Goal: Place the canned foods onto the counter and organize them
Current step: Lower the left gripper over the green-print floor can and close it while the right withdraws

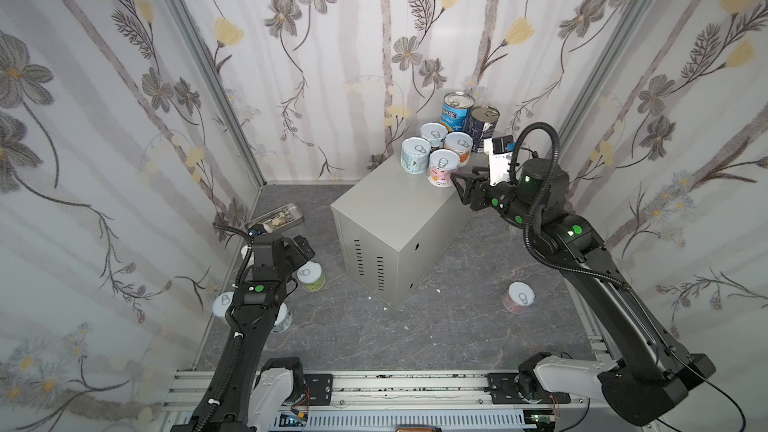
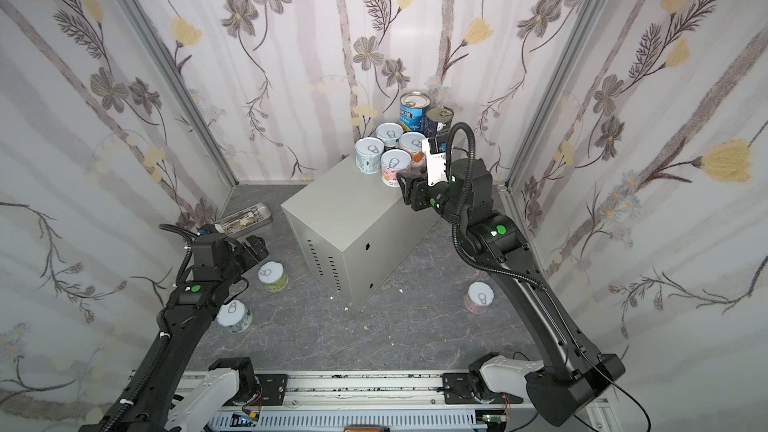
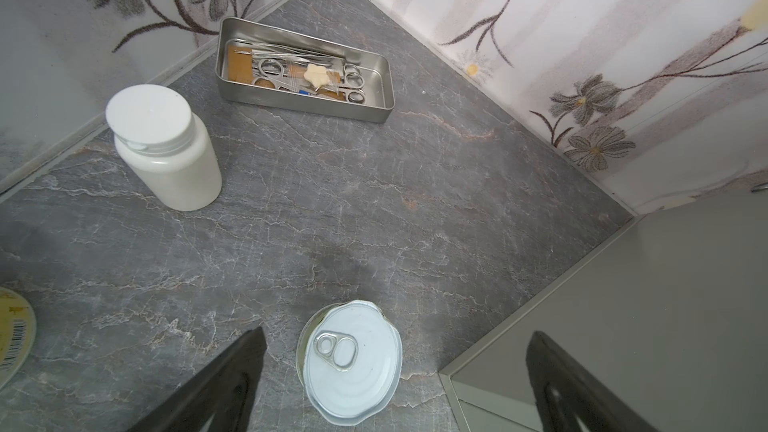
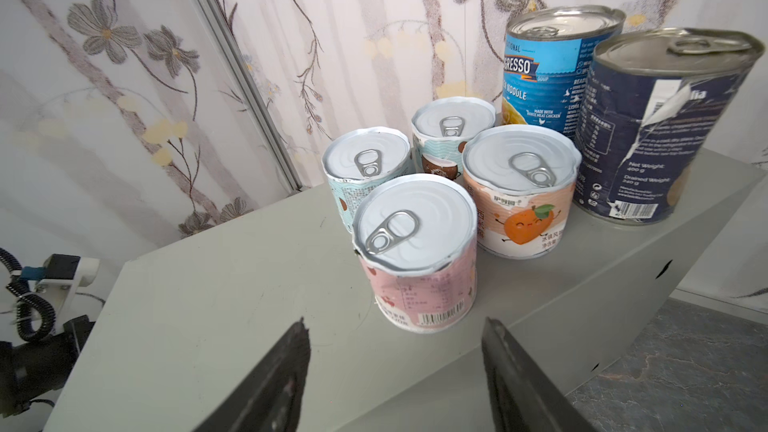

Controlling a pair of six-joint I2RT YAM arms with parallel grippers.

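As we read it, right gripper [image 4: 396, 334]: fingers spread, empty.
pink can [image 1: 442, 167]: on counter [image 1: 386, 209], 1 o'clock end, packed beside other cans [image 1: 415, 154] for order.
left gripper [image 3: 397, 332]: fingers spread over floor can [image 3: 352, 361], likely next.

I get bright, even, diffuse light and soft shadows; both top views bow at the edges, wrist views blur the jaws.

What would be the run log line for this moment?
left gripper: open, above green can on floor | right gripper: open, facing pink can | counter: six cans
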